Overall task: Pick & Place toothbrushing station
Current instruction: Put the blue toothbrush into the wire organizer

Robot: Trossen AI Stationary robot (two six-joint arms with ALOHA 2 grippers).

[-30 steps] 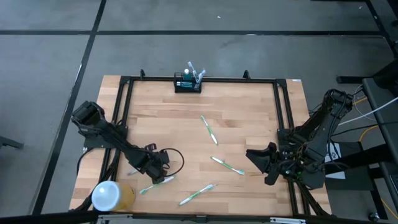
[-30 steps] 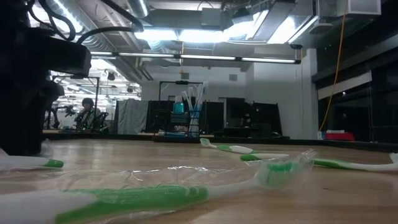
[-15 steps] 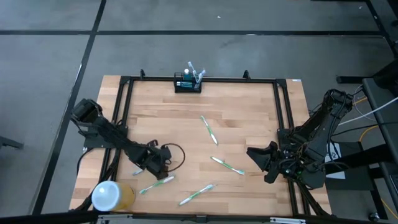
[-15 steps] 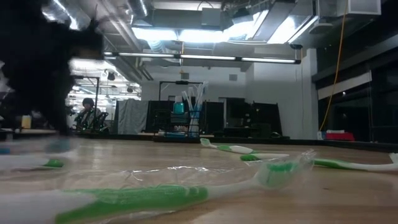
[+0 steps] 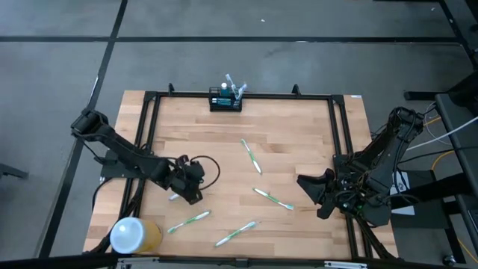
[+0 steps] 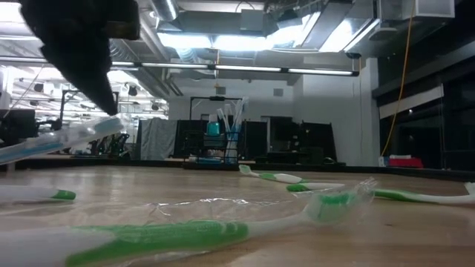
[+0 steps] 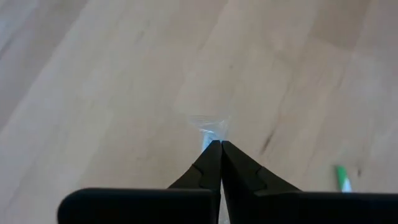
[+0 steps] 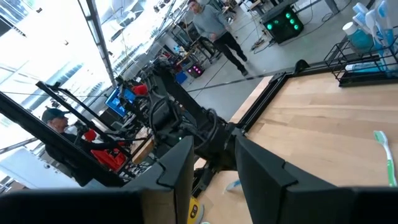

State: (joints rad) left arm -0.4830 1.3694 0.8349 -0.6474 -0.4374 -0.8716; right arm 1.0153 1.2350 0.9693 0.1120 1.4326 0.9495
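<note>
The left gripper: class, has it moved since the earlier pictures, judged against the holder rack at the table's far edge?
Yes. The left gripper has drawn nearer the holder rack, and now holds a wrapped toothbrush above the table.

A small black rectangular slotted rack, the toothbrushing station [image 5: 225, 101], stands upright at the middle of the far edge of the wooden table [image 5: 299, 149], against the black frame rail. Several pale, bluish-white items stick up out of its slots, leaning slightly. In the low view it [image 6: 223, 141] appears far off, with a teal object inside.
</note>
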